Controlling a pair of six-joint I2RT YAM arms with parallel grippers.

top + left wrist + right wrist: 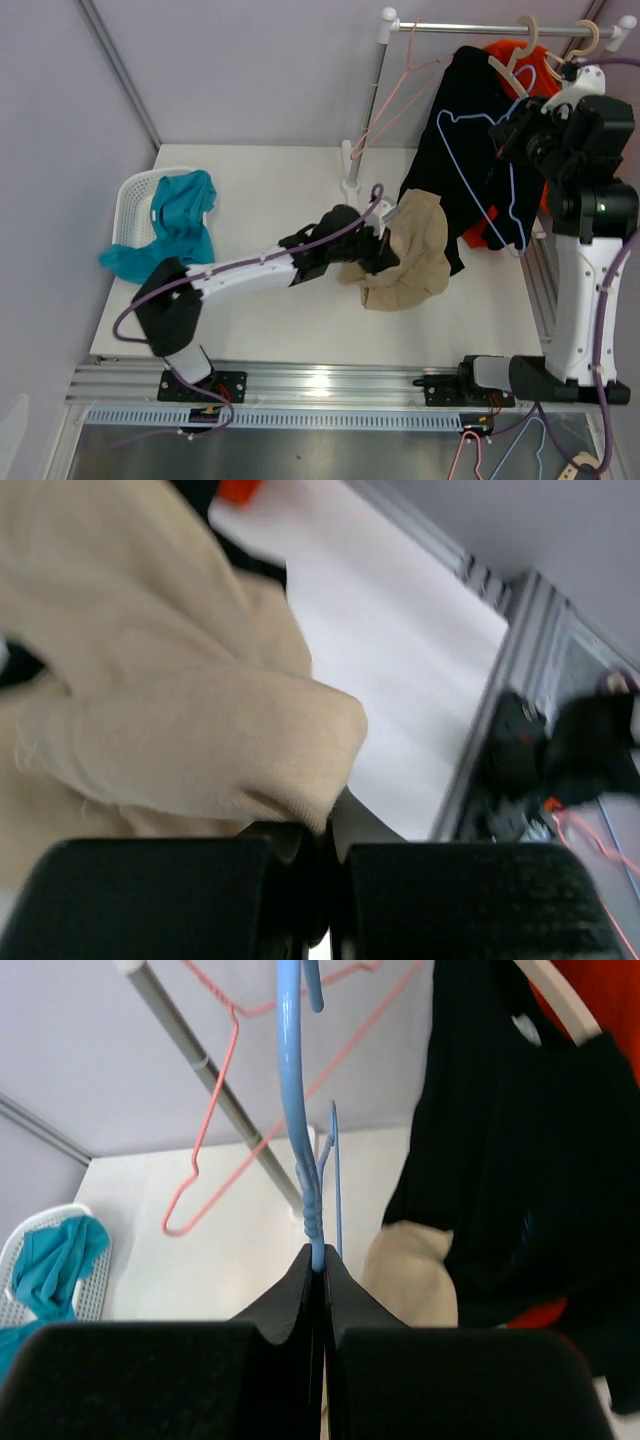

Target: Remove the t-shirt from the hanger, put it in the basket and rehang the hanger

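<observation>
- Task item: the beige t-shirt (415, 255) hangs bunched from the left gripper above the white table (260, 200), below and just in front of the black garment (470, 90) that hangs from the rail (480, 30)
- Left gripper (320, 880): fingers closed with a fold of the t-shirt pinched between them; the left wrist view shows the cloth running straight into the closed jaws
- Right gripper (320, 1285): fingers closed on the neck of the blue hanger (293, 1110), holding it raised beside the rail, apart from the t-shirt
- Hanger condition: the wire frame appears bare in both the top view and the right wrist view; no beige cloth is visible on it
- Progress, judged from this layout: the separation step looks complete, or very nearly so. Whether a hem is caught on the lower end of the hanger cannot be confirmed, since the black garment sits behind that part
- Remaining work, as a judgement: let go of the t-shirt, and set down or rehang the bare hanger
- Other items: an orange garment (505, 55) hangs behind the black one; a white basket (130, 195) at the left table edge holds a teal garment (180, 225)
</observation>
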